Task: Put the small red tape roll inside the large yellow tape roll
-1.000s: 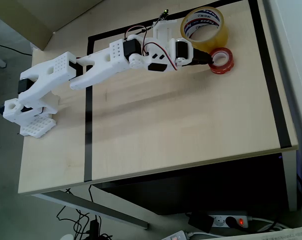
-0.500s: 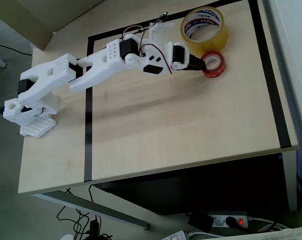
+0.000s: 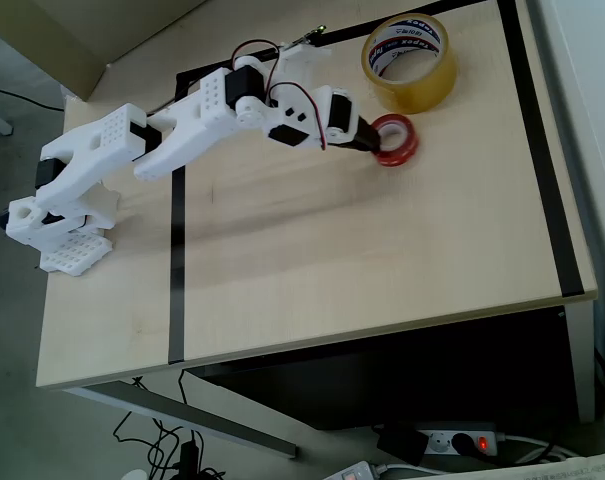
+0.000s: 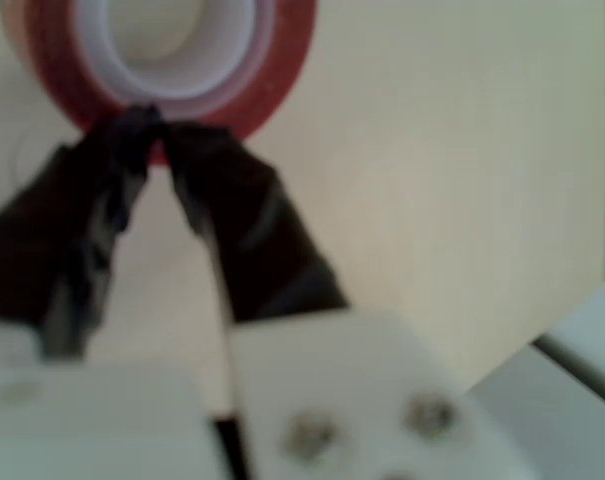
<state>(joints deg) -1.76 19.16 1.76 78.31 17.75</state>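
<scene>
small red tape roll (image 3: 394,139) dragged left since earlier, its wall against the closed gripper (image 4: 154,130) fingers.

I see a pale wood worktop (image 3: 362,260) edged with black tape lines (image 3: 176,270), large yellow tape roll (image 3: 408,62) resting at one o'clock, white arm base (image 3: 67,225) at nine o'clock

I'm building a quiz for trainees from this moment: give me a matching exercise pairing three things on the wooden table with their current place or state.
Things:
1. small translucent red tape roll
2. large amber-yellow tape roll
3. black two-finger tool

States:
A. standing free near the table's far corner in the overhead view
B. shut on nothing, tips against a roll's wall
C. touched at its edge, apart from the other roll

Pairs: 1-C, 2-A, 3-B
</scene>
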